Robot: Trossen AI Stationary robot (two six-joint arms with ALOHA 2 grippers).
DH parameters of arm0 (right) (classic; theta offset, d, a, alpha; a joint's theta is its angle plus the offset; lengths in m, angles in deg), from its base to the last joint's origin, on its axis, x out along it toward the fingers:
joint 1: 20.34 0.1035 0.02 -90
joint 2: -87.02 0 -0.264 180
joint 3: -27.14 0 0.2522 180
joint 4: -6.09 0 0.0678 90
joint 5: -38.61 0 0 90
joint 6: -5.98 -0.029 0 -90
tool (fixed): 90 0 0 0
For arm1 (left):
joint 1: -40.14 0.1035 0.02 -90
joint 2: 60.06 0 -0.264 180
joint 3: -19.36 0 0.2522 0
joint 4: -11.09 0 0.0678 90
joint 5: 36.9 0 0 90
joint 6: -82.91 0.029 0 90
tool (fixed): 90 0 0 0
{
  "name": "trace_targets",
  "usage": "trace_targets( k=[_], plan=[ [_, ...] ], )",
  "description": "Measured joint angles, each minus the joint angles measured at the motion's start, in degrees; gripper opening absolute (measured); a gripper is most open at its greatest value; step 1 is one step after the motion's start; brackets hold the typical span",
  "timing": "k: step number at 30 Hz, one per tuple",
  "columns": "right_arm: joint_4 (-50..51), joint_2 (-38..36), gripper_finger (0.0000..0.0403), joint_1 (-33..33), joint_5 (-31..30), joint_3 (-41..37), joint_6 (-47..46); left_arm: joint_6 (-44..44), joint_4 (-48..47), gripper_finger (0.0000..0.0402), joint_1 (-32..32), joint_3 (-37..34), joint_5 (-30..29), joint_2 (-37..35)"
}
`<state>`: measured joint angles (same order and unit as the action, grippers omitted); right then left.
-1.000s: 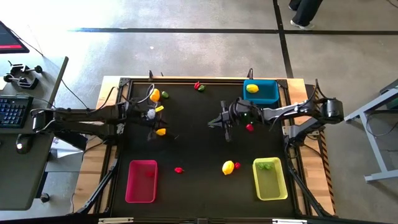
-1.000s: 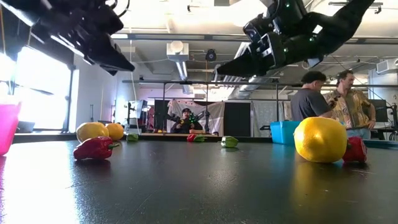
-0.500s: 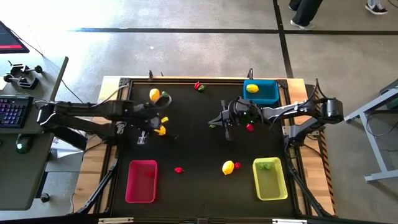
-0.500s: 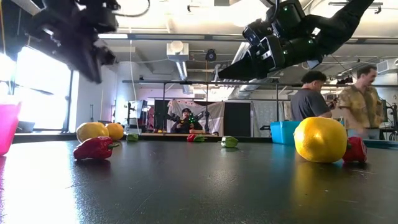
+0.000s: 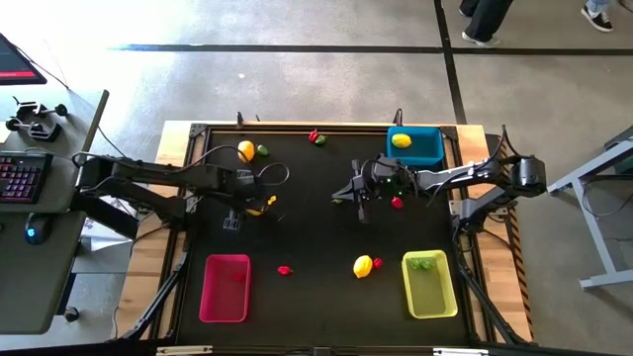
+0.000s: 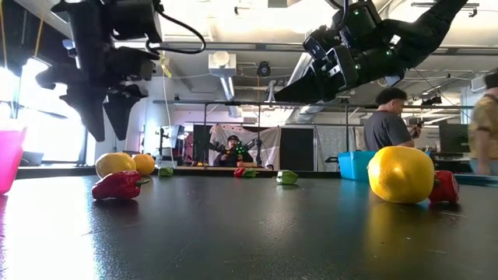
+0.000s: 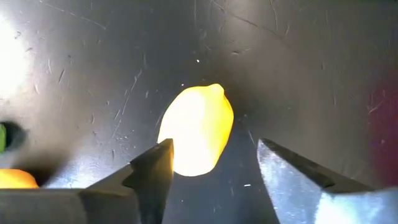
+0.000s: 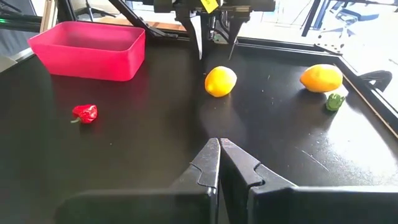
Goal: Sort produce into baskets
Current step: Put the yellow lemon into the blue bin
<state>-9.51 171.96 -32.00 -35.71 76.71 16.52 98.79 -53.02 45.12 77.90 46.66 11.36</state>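
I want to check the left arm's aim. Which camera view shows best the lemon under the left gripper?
The left wrist view: the lemon fills the middle, just beyond the open left gripper. The right wrist view shows it smaller, the fingers above it. The high view shows only a yellow edge beside the arm. In the low view I cannot tell it apart.

Black table (image 5: 316,232) — three baskets, perhaps ten scattered produce pieces.

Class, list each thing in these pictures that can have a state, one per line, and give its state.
Left hand: open, above a lemon, not touching it.
Right hand: shut, empty, held above the table.
Lemon under the left hand: lying on the table, loose.
Blue basket: holds one lemon.
Yellow-green basket: holds green pieces.
Pink basket: contents unclear.
Red pepper: lying loose on the table.
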Motion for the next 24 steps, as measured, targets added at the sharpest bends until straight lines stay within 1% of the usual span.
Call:
trace_targets(
  k=[4,8,18,22,24],
  plan=[
    [0.02,0.00,0.0000,0.02,0.00,0.00,0.00,0.31,0.19,0.0254,1.03,0.00,0.17,0.78],
    [0.26,0.00,0.0000,0.02,0.00,0.00,-0.01,1.59,0.07,0.0269,2.64,0.00,-0.24,2.37],
    [0.44,0.00,0.0000,0.02,0.00,0.00,0.01,4.59,0.91,0.0271,5.97,0.00,-0.35,8.93],
    [0.44,0.00,0.0000,0.02,0.00,0.00,0.01,4.92,3.63,0.0271,6.00,-0.04,0.35,9.66],
    [0.45,0.00,0.0000,0.02,0.00,0.00,0.01,4.95,6.82,0.0271,6.01,-0.78,1.38,9.64]
  ],
)
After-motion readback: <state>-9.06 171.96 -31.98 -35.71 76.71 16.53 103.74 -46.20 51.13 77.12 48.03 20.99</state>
